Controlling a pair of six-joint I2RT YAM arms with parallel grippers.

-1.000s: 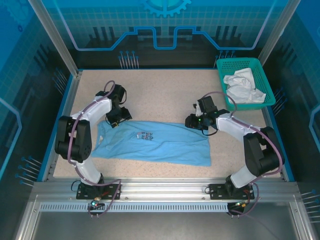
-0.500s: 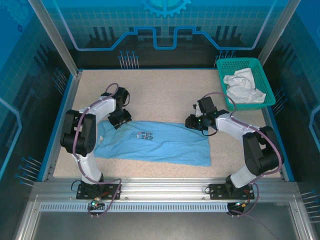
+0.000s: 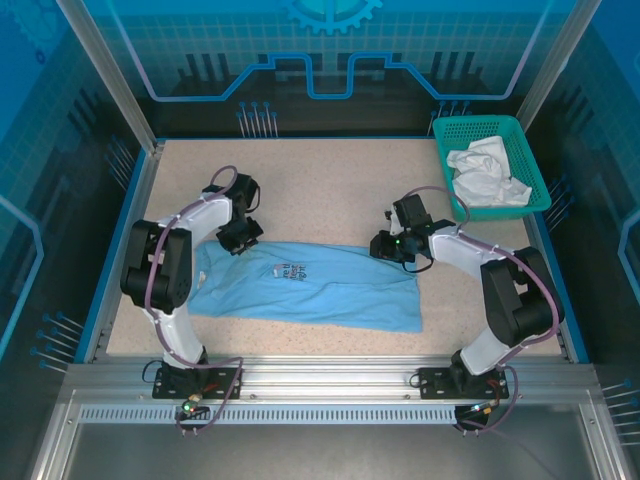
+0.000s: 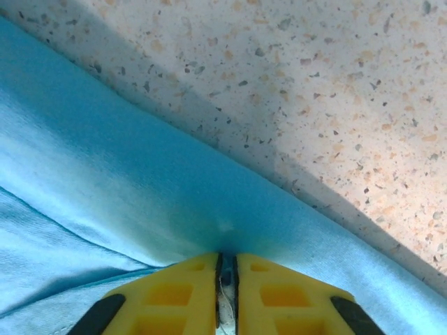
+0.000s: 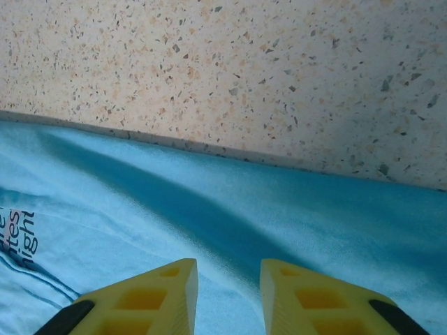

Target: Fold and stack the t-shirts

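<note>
A light blue t-shirt (image 3: 320,290) with a small chest print (image 3: 289,271) lies folded lengthwise across the middle of the table. My left gripper (image 3: 240,238) is at its far left corner; in the left wrist view its yellow fingers (image 4: 181,293) are shut on a pinch of the blue fabric (image 4: 140,174). At the shirt's far right edge, my right gripper (image 3: 385,247) stands open over the blue cloth (image 5: 209,202), its fingertips (image 5: 174,279) apart and pressed down on the fabric. A white t-shirt (image 3: 485,172) lies crumpled in the basket.
The teal mesh basket (image 3: 480,122) stands at the back right corner. Bare speckled tabletop (image 3: 320,190) stretches behind the shirt. A raised blue rim (image 3: 135,200) borders the table.
My left gripper has closed onto the shirt's far left edge, after its arm drew in slightly. The right gripper has held its place, and the shirt lies as before.
</note>
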